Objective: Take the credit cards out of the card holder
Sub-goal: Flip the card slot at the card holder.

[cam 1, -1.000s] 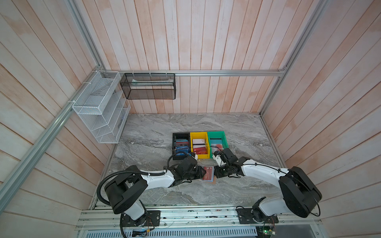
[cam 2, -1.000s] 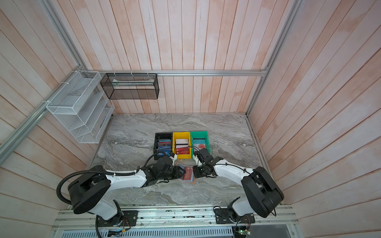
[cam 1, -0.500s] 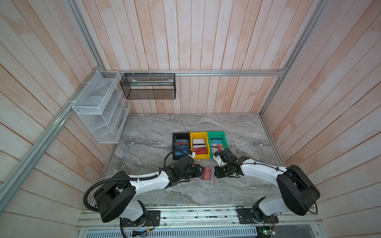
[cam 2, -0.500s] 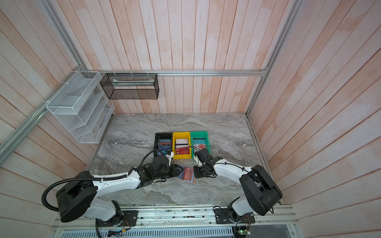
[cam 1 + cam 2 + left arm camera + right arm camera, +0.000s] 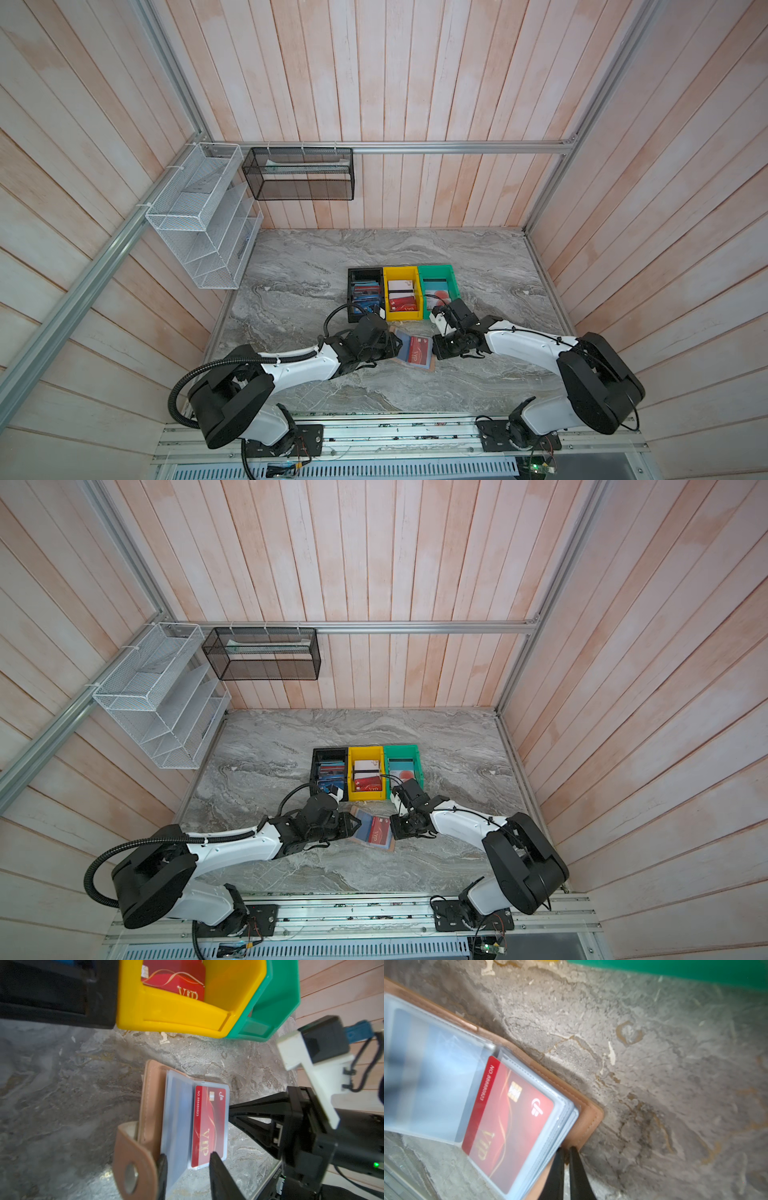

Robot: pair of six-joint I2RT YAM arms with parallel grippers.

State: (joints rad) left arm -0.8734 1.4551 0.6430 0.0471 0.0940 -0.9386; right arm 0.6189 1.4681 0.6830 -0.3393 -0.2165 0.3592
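Left gripper (image 5: 188, 1156) apart at nine o'clock of the card holder (image 5: 148, 1105), right gripper (image 5: 566, 1154) closed at three; slick, stiff VIP card (image 5: 207, 1124) likely best pinched edgewise.

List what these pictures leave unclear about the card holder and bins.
Card holder: whether sleeves beneath the red VIP card hold more cards; stacked sleeves hide this, both wrist views.
Right gripper: whether it pinches the holder's edge; its fingers cover the contact, right wrist view.
Black bin: print on its blue cards too small in both top views.
Neighbouring sleeve: blurred in the right wrist view.
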